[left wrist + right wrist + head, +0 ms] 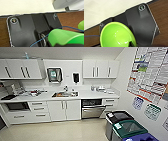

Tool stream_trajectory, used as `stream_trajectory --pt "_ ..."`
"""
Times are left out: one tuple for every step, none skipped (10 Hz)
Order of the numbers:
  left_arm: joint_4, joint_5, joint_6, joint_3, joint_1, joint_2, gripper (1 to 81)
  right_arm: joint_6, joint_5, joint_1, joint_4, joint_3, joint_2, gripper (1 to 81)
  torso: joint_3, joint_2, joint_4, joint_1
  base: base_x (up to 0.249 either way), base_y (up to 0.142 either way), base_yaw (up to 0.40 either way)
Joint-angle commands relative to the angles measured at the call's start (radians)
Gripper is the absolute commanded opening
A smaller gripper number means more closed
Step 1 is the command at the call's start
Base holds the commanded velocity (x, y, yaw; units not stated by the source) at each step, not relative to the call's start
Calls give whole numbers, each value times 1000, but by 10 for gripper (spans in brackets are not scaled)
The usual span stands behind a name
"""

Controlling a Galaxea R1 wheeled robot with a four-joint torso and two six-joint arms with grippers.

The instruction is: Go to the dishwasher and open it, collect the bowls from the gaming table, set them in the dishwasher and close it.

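Green bowl (116, 36) sits right up against our right wrist camera, its open side facing us, glossy inside, with the dark robot plate behind it. A dark notch cuts into its near rim, perhaps part of the right hand, but we cannot tell whether that hand is closed on the bowl or how far it is open. In the left wrist view a bright green curved surface (65, 37) looms large at the edge, with a second green patch beside it and a thin blue cable (41, 38) running across the plate; we cannot make out the left hand or say whether it holds anything.

Beyond the wrists both views show a brown wood-look surface and a pale surface past it.

From the head view, we face a kitchenette. The dishwasher (93, 108) is set under the desk (100, 94), right of the white double cupboard doors (64, 110); its door stands ajar at the top, with a dark gap above the steel front. A sink (64, 94) lies in the desk to its left. The items on the desk are too blurred to name. Waste bins (125, 127) with dark, green and blue lids stand near the right wall, partly cut off by the edge, under posters (148, 72).
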Motion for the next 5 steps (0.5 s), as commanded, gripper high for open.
stream_trajectory --pt "0 16 0 2 -49 -18 10 -2 -37 51 -12 4 -3 10 0 0 0 0 134 0 0" --pt "0 16 0 2 -49 -18 10 -2 -37 51 -12 4 -3 10 0 0 0 0 134 0 0" --pt "0 16 0 2 -49 -19 10 -2 -37 51 -12 4 -3 10 0 0 0 0 134 0 0" --pt "0 16 0 2 -47 -19 10 -2 -37 51 -12 4 -3 10 0 0 0 0 134 0 0" --pt "-1 16 0 2 -47 -19 10 -2 -37 51 -12 4 -3 10 0 0 0 0 134 0 0"
